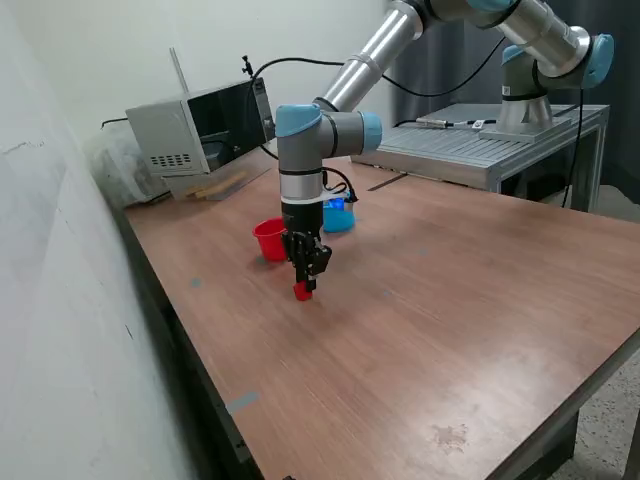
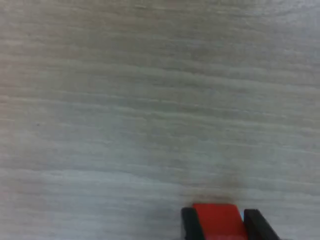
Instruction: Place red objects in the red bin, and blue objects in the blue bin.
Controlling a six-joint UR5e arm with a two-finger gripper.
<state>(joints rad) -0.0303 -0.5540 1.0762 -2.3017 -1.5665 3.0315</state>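
Pincer [image 1: 304, 283] clamped on red cube [image 2: 218, 223], fingers either side, low over counter [image 1: 430, 300]. Red bin [image 1: 269, 239] just beside it; blue bin [image 1: 338, 215] behind.

wooden table [image 1: 450, 300] bears a grey box [image 1: 190, 130] (far corner).

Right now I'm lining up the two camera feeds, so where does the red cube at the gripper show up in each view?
Exterior view: the red cube sits at the gripper tip, low over the wooden table, in front of the red bin.
Wrist view: the red cube lies at the picture's edge between the two dark fingers.
Shared landmark: the wooden table surface under the cube.
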